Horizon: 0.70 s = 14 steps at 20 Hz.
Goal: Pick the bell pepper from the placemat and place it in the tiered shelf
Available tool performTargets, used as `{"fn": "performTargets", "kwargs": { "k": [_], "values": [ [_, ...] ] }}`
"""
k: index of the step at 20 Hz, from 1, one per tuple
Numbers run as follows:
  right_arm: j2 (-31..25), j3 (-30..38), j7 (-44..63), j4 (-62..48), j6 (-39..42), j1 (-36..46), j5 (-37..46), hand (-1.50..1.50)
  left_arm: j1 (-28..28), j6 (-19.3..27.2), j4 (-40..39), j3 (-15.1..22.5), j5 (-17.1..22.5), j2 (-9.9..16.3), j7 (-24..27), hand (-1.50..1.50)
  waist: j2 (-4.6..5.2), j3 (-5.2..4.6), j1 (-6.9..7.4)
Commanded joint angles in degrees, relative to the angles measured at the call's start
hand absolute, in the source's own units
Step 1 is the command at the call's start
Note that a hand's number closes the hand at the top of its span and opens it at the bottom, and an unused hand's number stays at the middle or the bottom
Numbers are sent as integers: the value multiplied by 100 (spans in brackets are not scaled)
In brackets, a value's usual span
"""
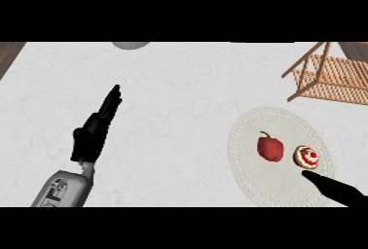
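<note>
— What are you looking down at?

— A pale grey-white counter [179, 97], lightly mottled, filling nearly your whole view. At its right lies a round, off-white placemat [284, 187] with a beaded rim, and at the upper right corner you see the slatted wooden shelf [334, 78], its frame leaning out over the counter. A grey rounded object [131, 45] peeks in at the top edge; you cannot tell what it is.

— And the bell pepper?

— Your bell pepper [270, 148] sits on the placemat, a little left of its middle. It is deep red and glossy, taller than wide, with a short dark stem curling from its top. Just to its right, apart from it, rests a small cupcake [306, 157] with white frosting and red spots.

— Where are your hands?

— Your right hand [338, 189] comes in from the lower right corner, fingers straight and held together, their tip close below the cupcake and touching nothing. Your left hand [97, 129] rests at the left over bare counter, well apart from the placemat, fingers straight and pointing up the view, holding nothing.
</note>
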State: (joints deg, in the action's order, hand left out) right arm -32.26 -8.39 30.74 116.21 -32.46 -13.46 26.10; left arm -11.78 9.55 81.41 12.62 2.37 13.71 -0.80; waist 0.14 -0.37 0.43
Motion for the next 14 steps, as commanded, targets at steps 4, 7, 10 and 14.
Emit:
{"fn": "performTargets", "kwargs": {
  "k": [4, 7, 10, 14],
  "values": [
    [-825, -648, 2490, 664, 1962, 520, 754, -150, -190, -98, -146, -46, -5, 11, -26, 0, 27, -17, 67],
    [-833, -1029, 3613, 961, 2644, 796, 1175, -150, -38, -141, 64, 63, -16, -12, -114, 0, -8, -1, 90],
    [-637, -1297, 4528, 1087, 3382, 1525, 1249, -150, -88, -226, 29, -98, 65, 60, -55, 0, -1, 9, 110],
    [64, -1761, 5234, 1032, 3770, 2180, 1637, -150, 234, -106, 27, 94, -126, -102, 130, 0, -15, 13, 111]
  ]
}}
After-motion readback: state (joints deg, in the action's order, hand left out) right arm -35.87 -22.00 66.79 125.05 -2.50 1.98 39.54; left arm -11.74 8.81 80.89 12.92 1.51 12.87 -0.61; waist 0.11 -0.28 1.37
